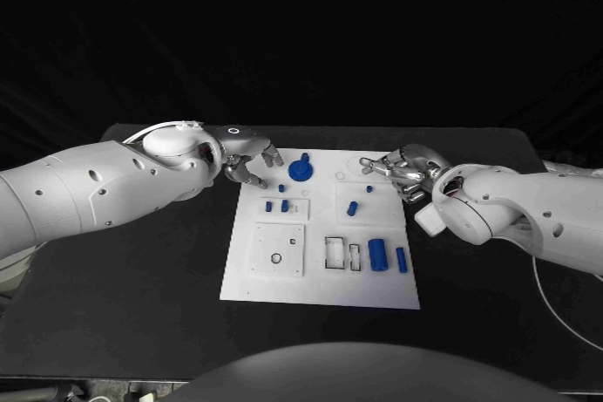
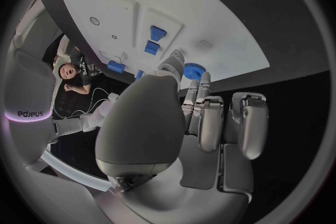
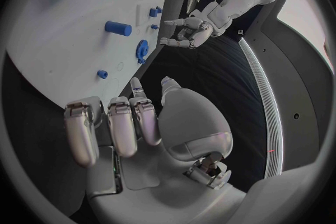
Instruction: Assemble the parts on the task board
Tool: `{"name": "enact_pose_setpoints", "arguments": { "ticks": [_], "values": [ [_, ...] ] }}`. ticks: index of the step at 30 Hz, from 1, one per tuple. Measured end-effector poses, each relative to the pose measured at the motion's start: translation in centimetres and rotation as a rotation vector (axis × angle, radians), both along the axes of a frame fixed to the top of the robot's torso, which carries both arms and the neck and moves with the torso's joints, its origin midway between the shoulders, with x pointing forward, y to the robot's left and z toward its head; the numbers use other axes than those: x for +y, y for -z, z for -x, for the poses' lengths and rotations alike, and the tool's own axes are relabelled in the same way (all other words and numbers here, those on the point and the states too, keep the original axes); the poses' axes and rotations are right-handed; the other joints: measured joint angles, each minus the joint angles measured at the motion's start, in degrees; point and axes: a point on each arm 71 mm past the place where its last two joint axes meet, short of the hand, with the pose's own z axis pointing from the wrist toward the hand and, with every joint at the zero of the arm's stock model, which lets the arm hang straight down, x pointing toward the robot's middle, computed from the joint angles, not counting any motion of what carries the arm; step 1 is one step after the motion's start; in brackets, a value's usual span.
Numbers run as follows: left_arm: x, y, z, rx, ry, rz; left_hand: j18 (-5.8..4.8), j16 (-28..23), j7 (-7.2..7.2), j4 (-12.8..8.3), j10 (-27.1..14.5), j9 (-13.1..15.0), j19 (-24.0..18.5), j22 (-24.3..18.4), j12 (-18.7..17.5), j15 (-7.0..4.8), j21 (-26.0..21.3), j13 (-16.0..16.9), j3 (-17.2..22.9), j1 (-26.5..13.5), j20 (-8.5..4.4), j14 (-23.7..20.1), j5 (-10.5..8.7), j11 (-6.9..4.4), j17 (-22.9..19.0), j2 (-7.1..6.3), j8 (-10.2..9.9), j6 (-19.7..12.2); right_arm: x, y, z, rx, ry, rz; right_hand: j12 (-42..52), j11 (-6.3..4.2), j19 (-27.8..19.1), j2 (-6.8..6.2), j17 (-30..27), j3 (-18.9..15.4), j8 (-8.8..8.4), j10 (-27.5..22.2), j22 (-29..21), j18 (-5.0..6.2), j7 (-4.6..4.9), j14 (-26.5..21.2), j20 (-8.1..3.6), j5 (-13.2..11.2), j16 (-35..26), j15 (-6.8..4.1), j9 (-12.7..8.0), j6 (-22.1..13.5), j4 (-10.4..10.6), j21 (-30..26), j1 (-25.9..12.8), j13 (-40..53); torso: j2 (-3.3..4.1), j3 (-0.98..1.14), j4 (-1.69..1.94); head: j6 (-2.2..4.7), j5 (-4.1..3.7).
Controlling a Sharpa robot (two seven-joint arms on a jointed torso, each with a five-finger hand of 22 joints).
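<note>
The white task board (image 1: 321, 271) lies in the middle of the black table. A blue gear (image 1: 301, 169) stands near its far edge, and it shows just beyond my fingertips as the gear (image 2: 194, 71) in the left wrist view. My left hand (image 1: 249, 162) hovers at the board's far left corner beside the gear, fingers apart and holding nothing. My right hand (image 1: 400, 171) hangs over the far right corner, also holding nothing. Small blue pegs (image 1: 278, 206) stand in the left middle, and a short blue cylinder (image 1: 353, 208) lies right of them. Larger blue cylinders (image 1: 377, 255) lie near the front right.
A raised white plate with a black ring (image 1: 278, 249) takes up the board's front left. A rectangular slot (image 1: 335, 252) sits beside the larger cylinders. Black table (image 1: 138, 280) surrounds the board on all sides. In the right wrist view the board (image 3: 63, 61) carries a blue cylinder (image 3: 117, 28).
</note>
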Motion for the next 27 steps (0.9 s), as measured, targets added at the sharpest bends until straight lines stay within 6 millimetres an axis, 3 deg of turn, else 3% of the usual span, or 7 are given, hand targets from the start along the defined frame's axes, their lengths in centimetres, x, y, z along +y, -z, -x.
{"name": "enact_pose_setpoints", "arguments": {
  "ticks": [6, 8, 10, 12, 17, 22, 27],
  "values": [
    [1.7, -1.5, 0.9, -0.03, 0.003, 0.084, 0.0, 0.0, 1.34, 0.1, -0.4, 0.2, 0.0, 0.0, 0.2, 0.0, 0.0, 0.1, -2.9, -3.0, 0.0, 0.0, 0.0, 0.0, 0.0, -0.29, 0.3, 1.4, 0.4, -1.8, -1.2, -0.062, -0.004, 0.012, -2.2, -0.06, 0.0, 0.6, 0.0, -0.6, 0.68, -0.6, 0.0, 0.0, 0.0, 0.0, 0.0, -1.7, 0.0, 0.0, 0.1, 0.0, -0.1, 0.0, 4.4, 0.1, -0.01, 0.03, 0.05, 0.0, -0.13],
    [2.0, -1.7, 1.2, -0.03, -0.003, 0.117, 0.0, 0.0, 1.88, 0.1, 0.2, 0.3, 0.0, 0.0, 0.5, 0.0, 0.0, 0.2, -2.9, -3.3, 0.0, 0.0, 0.0, 0.08, 0.0, 0.06, 0.5, 2.3, 0.4, -2.3, -1.6, -0.086, -0.007, 0.024, -8.5, -0.31, -0.1, 0.4, 0.0, -0.5, 0.88, -6.8, 0.0, 0.0, -0.24, 0.0, -0.15, -3.0, 0.0, 0.0, 0.1, 0.0, -0.1, 0.0, 5.6, 0.4, -0.01, 0.03, 0.05, 0.0, -0.13],
    [2.5, -2.0, 1.4, -0.023, -0.019, 0.169, 0.0, 0.0, 2.72, 0.1, 1.2, 0.4, 0.0, 0.0, 0.7, 0.0, 0.0, 0.2, -2.9, -3.4, 0.0, 0.0, 0.0, 0.1, 0.0, 0.16, 0.8, 3.2, 0.4, -2.6, -2.0, -0.117, -0.013, 0.045, -31.8, -0.84, -0.1, 0.38, 0.0, 0.1, 1.14, -25.7, 0.0, 0.0, -1.18, -0.1, -1.02, -5.3, 0.0, -0.59, 0.2, 0.0, -0.7, 0.0, 8.7, -14.5, -0.02, 0.02, 0.05, 0.0, -0.1],
    [3.0, -2.2, 1.4, -0.007, -0.049, 0.244, 0.0, -0.5, 3.13, 0.1, 1.9, 0.5, 0.0, 0.0, 1.1, 0.0, 0.0, 0.2, -2.9, -3.8, 0.0, 0.0, 0.0, 0.41, 0.0, 0.58, 1.1, 4.1, 0.3, -3.0, -2.5, -0.159, -0.024, 0.083, -45.9, -1.62, -0.1, -0.12, 0.0, 0.8, 1.77, -31.4, 0.0, 0.0, -1.56, 0.0, -1.15, -7.1, 0.0, -0.86, 0.4, 1.0, -0.7, 0.0, 10.8, -25.5, -0.02, -0.01, 0.07, 0.0, -0.13],
    [3.8, -2.9, 1.4, 0.05, -0.139, 0.463, 0.77, -5.9, 3.2, 0.0, 3.4, 0.5, 0.0, 0.0, 1.1, 0.0, -6.0, 0.2, -5.3, -5.0, 0.35, 0.0, 2.77, 0.21, 0.0, 1.18, 1.1, 5.5, 0.3, -3.6, -3.2, -0.265, -0.071, 0.193, -63.3, -0.92, -0.1, -2.93, 0.0, 1.4, 2.0, -31.5, 0.0, 0.0, -1.61, 0.0, -1.15, -9.5, 0.0, -0.86, 0.5, 2.1, -0.8, 0.0, 13.6, -42.3, -0.01, -0.04, 0.07, 0.0, -0.3],
    [4.2, -2.6, 1.8, 0.132, -0.231, 0.699, 2.71, -12.6, 2.65, 0.0, 4.5, 0.5, -5.2, 0.0, 1.1, -0.1, -13.7, 0.2, -12.2, -5.5, 0.2, -2.2, 11.29, -0.22, -3.5, 2.58, 1.1, 6.6, 0.3, -4.0, -3.4, -0.363, -0.132, 0.312, -71.8, -0.65, -0.1, -4.77, 0.0, 2.2, 1.47, -28.6, 0.0, 0.0, -2.76, 0.0, -1.15, -11.4, 0.0, -0.85, 0.6, 3.4, -1.6, 0.0, 15.5, -52.9, 0.05, -0.12, -0.01, 0.0, -0.54],
    [4.0, -1.9, 2.4, 0.217, -0.309, 0.901, 3.6, -16.6, 2.85, 0.1, 4.9, 0.5, -8.2, 0.0, 0.9, -0.17, -18.5, 0.2, -15.4, -5.7, 0.07, -3.9, 12.37, -0.21, -7.8, 4.19, 0.9, 6.8, 0.2, -4.2, -3.2, -0.433, -0.196, 0.43, -76.5, -0.1, -0.1, -5.69, 0.0, 2.7, 0.08, -27.1, 0.0, 0.0, -3.49, 0.0, -0.82, -12.8, 0.0, -0.34, 0.3, 4.1, -2.3, 0.0, 16.4, -59.5, 0.1, -0.18, -0.02, 0.0, -1.97]
  ]
}}
